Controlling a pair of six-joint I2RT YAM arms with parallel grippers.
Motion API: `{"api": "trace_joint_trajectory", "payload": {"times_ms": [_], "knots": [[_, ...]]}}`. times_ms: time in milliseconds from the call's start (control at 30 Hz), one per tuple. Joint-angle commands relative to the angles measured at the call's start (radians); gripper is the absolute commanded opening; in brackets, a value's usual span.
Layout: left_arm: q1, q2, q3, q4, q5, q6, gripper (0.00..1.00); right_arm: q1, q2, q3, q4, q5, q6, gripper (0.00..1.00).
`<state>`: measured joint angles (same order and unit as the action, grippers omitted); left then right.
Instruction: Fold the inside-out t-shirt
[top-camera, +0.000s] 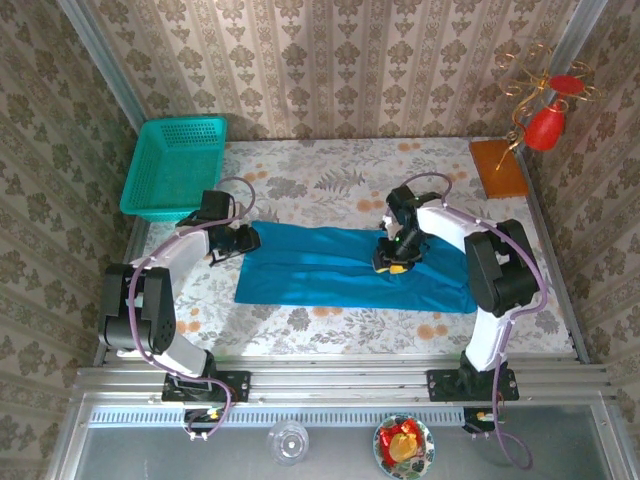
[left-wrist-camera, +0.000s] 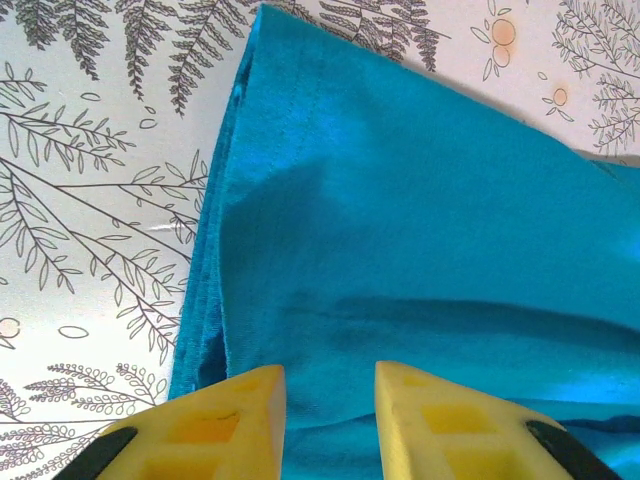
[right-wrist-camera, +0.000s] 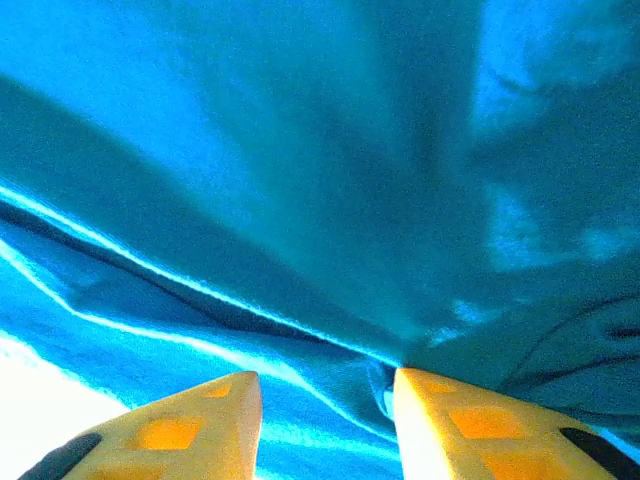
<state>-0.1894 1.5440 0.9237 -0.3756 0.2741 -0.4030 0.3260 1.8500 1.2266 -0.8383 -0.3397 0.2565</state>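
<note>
- 1 teal-blue t-shirt (top-camera: 330, 268) lies flattened in a long band across the middle of the patterned surface (top-camera: 330, 165).
- 2 yellow left fingers (left-wrist-camera: 268, 392) stand partly apart over the shirt's left end, holding nothing.
- 2 right fingers (right-wrist-camera: 245, 395) stand partly apart amid creased cloth on its right half; cannot tell whether they grip it.
- 1 mesh basket (top-camera: 175, 165) sits far left.

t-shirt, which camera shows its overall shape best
The top external view: the whole t-shirt lies there as a long folded band. The left wrist view gives one layered edge up close, the right wrist view creased folds.
</note>
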Motion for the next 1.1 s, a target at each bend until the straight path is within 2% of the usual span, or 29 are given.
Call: {"api": "trace_joint_trajectory", "payload": {"times_ms": [0, 100, 267, 600, 700, 900, 1067], "knots": [[-0.001, 0.017, 0.020, -0.035, 0.009, 0.018, 0.30, 0.013, -0.001, -0.013, -0.038, -0.055, -0.012, 0.40], [-0.003, 0.024, 0.034, -0.036, 0.015, 0.016, 0.30, 0.029, 0.000, 0.016, -0.056, -0.057, -0.008, 0.40], [-0.026, 0.078, 0.106, -0.057, 0.029, 0.029, 0.28, 0.036, 0.004, 0.083, 0.049, -0.108, 0.079, 0.36], [-0.070, 0.272, 0.274, -0.099, 0.071, 0.045, 0.23, 0.089, 0.240, 0.278, 0.117, -0.185, 0.147, 0.30], [-0.068, 0.340, 0.340, -0.154, 0.050, 0.064, 0.22, 0.103, 0.252, 0.269, 0.120, -0.221, 0.149, 0.30], [-0.047, 0.408, 0.386, -0.195, 0.025, 0.066, 0.22, 0.122, 0.175, 0.148, 0.151, -0.297, 0.136, 0.30], [-0.032, 0.431, 0.400, -0.212, 0.022, 0.071, 0.23, 0.143, 0.163, 0.076, 0.139, -0.304, 0.113, 0.30]]}}
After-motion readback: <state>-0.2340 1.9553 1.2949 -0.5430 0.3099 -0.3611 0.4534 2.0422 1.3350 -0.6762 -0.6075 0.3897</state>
